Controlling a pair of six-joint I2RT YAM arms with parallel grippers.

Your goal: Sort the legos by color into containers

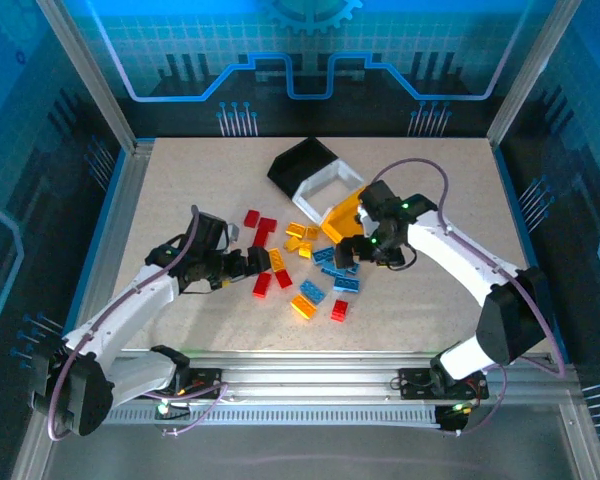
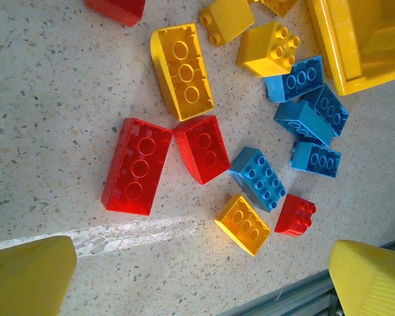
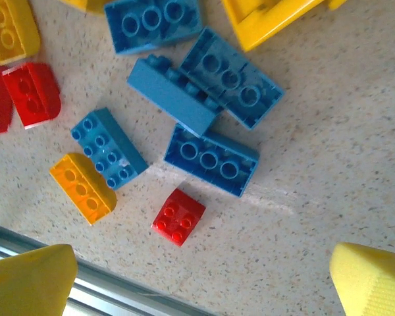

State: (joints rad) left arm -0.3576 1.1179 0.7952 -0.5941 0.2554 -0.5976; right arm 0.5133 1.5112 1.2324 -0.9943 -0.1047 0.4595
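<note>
Red, blue and yellow-orange legos (image 1: 303, 270) lie scattered mid-table in front of the joined bins: black (image 1: 302, 162), white (image 1: 330, 186) and yellow (image 1: 346, 212). My left gripper (image 1: 252, 263) hovers open at the pile's left side; its yellow fingertips (image 2: 26, 276) frame bare table, with two red bricks (image 2: 137, 166), a blue brick (image 2: 259, 178) and an orange brick (image 2: 243, 224) ahead. My right gripper (image 1: 348, 254) hangs open over the pile's right side, above a small red brick (image 3: 178, 216) and several blue bricks (image 3: 210, 160). Neither gripper holds anything.
The metal rail at the table's near edge (image 3: 85, 293) runs well clear of the right fingers. The yellow bin's sloped front (image 3: 270, 20) is close to the blue bricks. Bare tabletop (image 1: 180, 190) extends left, and more lies right (image 1: 460, 200).
</note>
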